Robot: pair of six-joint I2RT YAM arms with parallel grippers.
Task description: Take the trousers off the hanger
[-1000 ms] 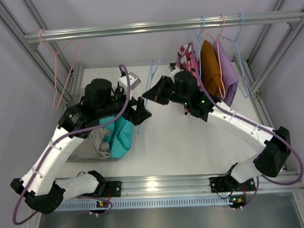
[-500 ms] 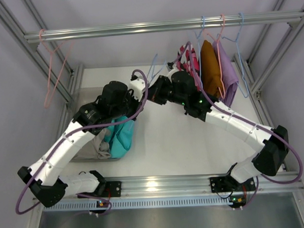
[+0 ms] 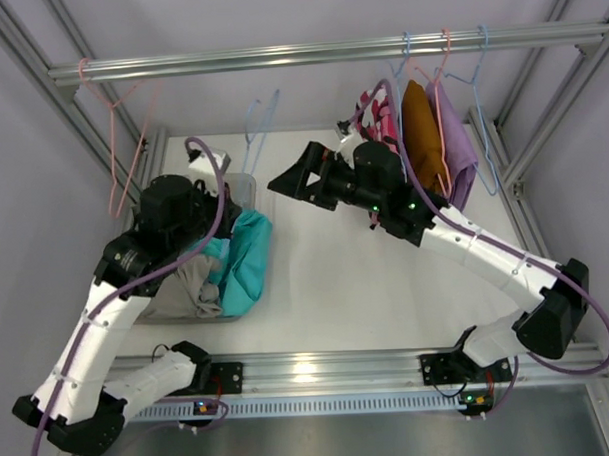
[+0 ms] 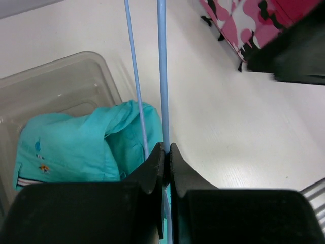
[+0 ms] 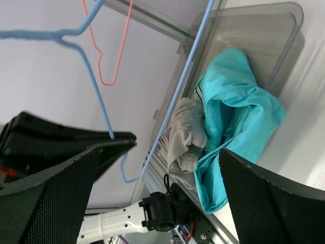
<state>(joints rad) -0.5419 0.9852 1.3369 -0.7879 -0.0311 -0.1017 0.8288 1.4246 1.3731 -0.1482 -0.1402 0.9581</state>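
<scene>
Change: the left arm stands further left than half a second ago. It has carried the blue hanger away from the right claw, and a clear gap now separates the two.
Rail: runs across the top of the frame, with a bare pink hanger at its left end.
Left claw: closed tight on one wire of the blue hanger, above the bin.
Blue hanger: bare, off the rail, with its hook pointing upward.
Bin: clear plastic, on the left side of the table.
Trousers: turquoise, off the hanger, crumpled in the bin and spilling over its right wall.
Grey garment: in the same bin, touching the trousers on their left.
Right claw: fingers spread wide, gripping nothing, raised above the table centre and facing the bin.
Right end of rail: three hangers side by side carry a pink camouflage garment, an orange-brown garment and a lilac garment.
</scene>
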